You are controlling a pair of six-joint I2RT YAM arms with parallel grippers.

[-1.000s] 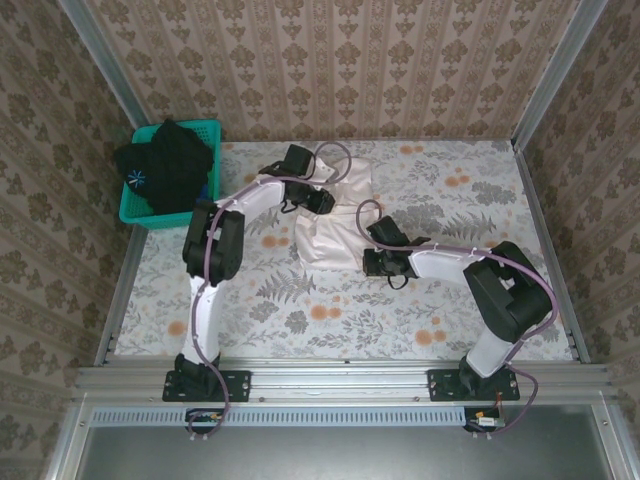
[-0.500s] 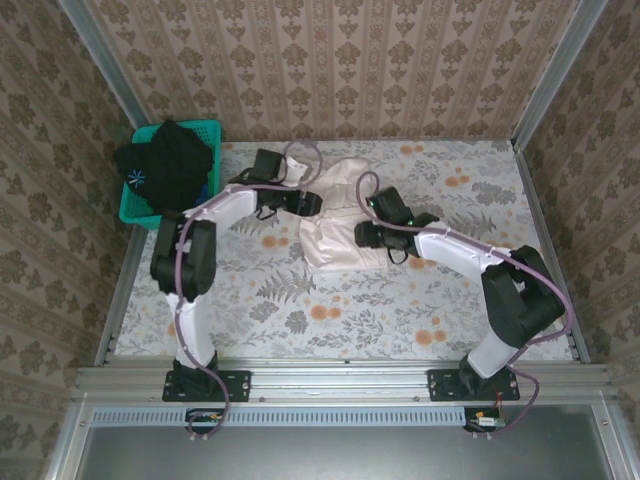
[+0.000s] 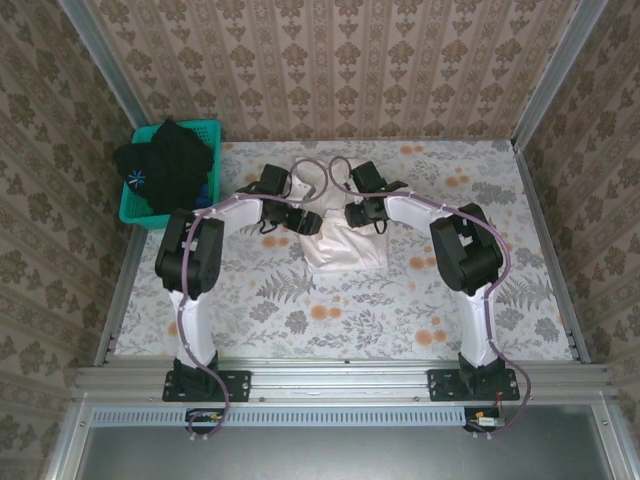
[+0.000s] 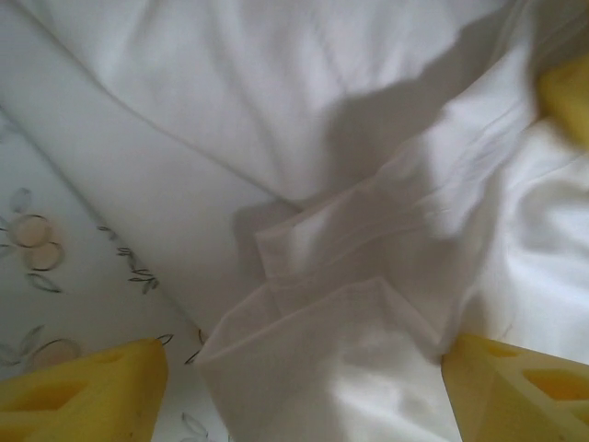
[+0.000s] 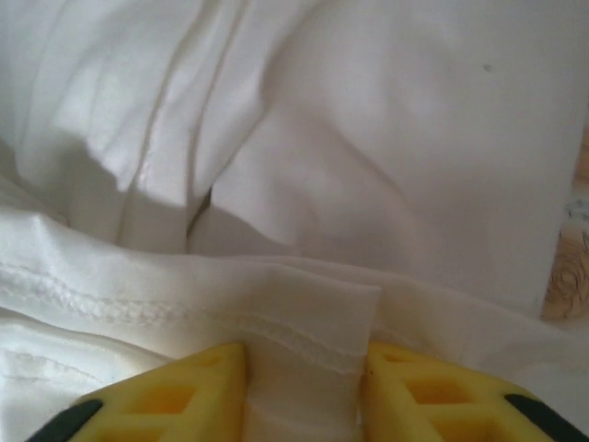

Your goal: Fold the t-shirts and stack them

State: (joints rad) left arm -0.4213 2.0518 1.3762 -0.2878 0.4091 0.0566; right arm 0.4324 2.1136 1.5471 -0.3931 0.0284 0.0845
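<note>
my left gripper (image 3: 303,222), jaws spread, hangs over the left side of the shirt (image 3: 345,250) on the table (image 3: 450,300); my right gripper (image 3: 358,217) is closing on a folded hem across its middle. the shirt runs nearward from both, equally close.

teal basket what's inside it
A black garment with a small pale emblem is heaped in the teal basket, spilling over its rim. Something dark blue shows beside it.

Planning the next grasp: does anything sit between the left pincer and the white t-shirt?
Nothing visible does. The left pincer hangs right over the white t-shirt, a folded edge lying between its open jaws.
</note>
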